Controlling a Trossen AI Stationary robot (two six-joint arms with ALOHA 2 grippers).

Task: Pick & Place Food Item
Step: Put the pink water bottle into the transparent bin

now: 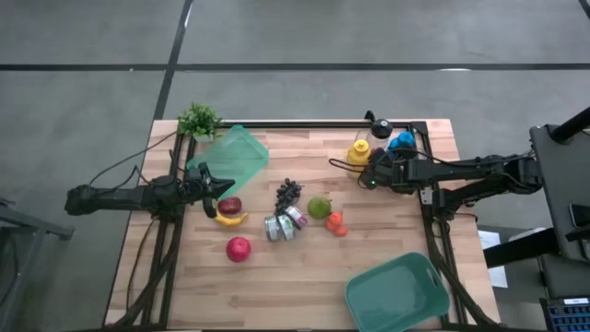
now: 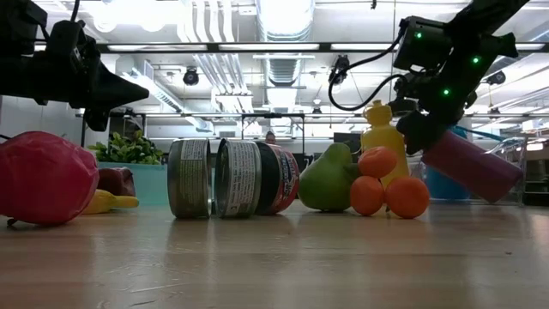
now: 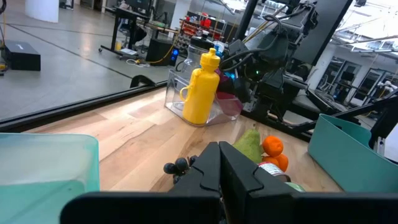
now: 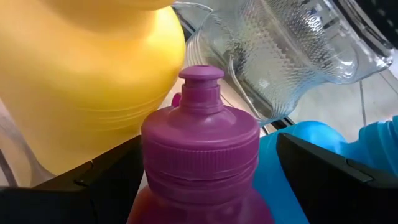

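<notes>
Nearest you, at the table's front edge, a teal bin [image 1: 398, 293] sits toward the right side. Just beyond it, on the bare wood, you have a red apple [image 1: 238, 248], then two cans [image 1: 285, 224] lying on their sides, a banana [image 1: 230, 219] with a darker red fruit [image 1: 230, 206] touching it, a pear [image 1: 319, 207] and small oranges [image 1: 336, 223] beside the pear. Dark grapes [image 1: 289, 191] lie just behind the cans.

Your left gripper [image 1: 218, 187] hangs over the left part of the table, near the banana and the dark red fruit, its fingers pressed together with nothing between them. A green bin sits angled just past it, and a small plant [image 1: 198, 120] stands at the far left corner.

Your right gripper [image 1: 371, 175] is at the far right, jaws spread wide around a purple bottle [image 4: 202, 155]. In the low view the bottle [image 2: 472, 165] hangs tilted above the table, clear of the wood. Right beside it stands a yellow bottle [image 1: 359, 153], with a clear jug [image 4: 292, 50] and a blue item [image 1: 401, 141] close behind, near the far edge.
</notes>
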